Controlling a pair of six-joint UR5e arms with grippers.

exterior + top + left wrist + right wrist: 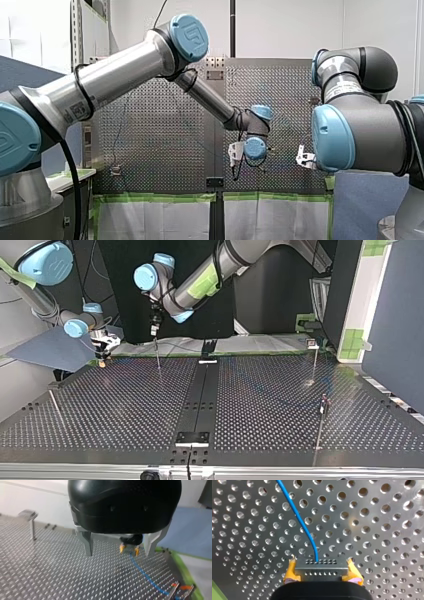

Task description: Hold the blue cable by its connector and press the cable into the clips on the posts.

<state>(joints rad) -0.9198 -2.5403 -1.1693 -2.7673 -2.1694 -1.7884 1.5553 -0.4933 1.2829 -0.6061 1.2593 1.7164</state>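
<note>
In the right wrist view my right gripper (320,565) is shut, its yellow pads (291,572) clamped on the grey connector (320,568) of the blue cable (299,520). The cable leads away from it over the perforated table (374,530). My left gripper (120,553) hangs open over the table with nothing between its metal fingers (88,545). Ahead of it is my right gripper (128,550), and the blue cable (145,573) runs from there to an orange-tipped clip (180,591). In the top view my left gripper (155,329) is near the far edge, to the right of my right gripper (102,361).
Thin posts (158,357) stand on the table: one below my left gripper, two at the top view's right (314,362) (321,420), one at its left (55,407). A clip post (31,523) stands off to the side of my left gripper. Green tape (150,355) lines the far edge.
</note>
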